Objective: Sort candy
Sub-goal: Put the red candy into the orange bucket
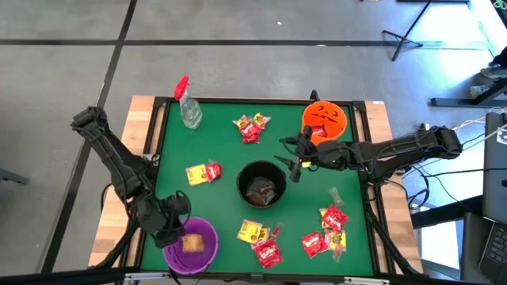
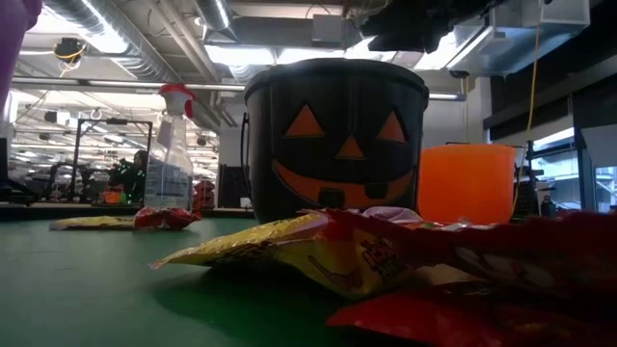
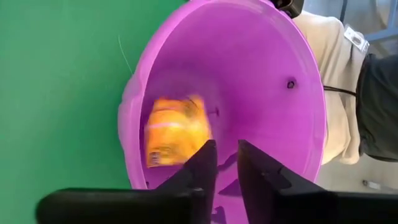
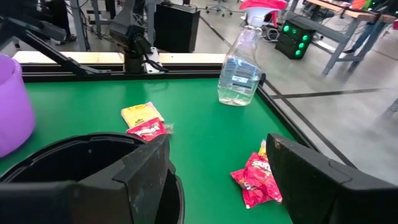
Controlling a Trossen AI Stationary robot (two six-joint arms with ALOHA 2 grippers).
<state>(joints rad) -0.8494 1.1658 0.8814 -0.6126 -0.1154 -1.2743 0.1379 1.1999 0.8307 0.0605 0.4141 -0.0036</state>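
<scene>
My left gripper [image 1: 179,235] [image 3: 227,154] hangs over the purple bowl [image 1: 209,231] [image 3: 249,62] at the table's near left. Its fingers stand slightly apart with nothing between them. One yellow candy [image 3: 174,132] [image 1: 192,244] shows blurred inside the bowl, apart from the fingers. My right gripper [image 1: 295,164] [image 4: 217,163] stands open above the far right rim of the black pumpkin bucket [image 1: 261,187] [image 4: 74,155], beside the orange bowl [image 1: 325,120]. Loose red and yellow candy lies on the green mat: a pair [image 1: 203,172] [image 4: 145,122], a far group [image 1: 251,127] [image 4: 255,178], near ones [image 1: 260,241] and a right group [image 1: 329,229].
A clear spray bottle with a red top [image 1: 188,106] [image 4: 239,73] stands at the far left of the mat. The black bucket [image 2: 337,135] holds some dark candy in the middle. A raised dark frame [image 1: 162,119] rims the mat. A candy pair lies between bottle and purple bowl.
</scene>
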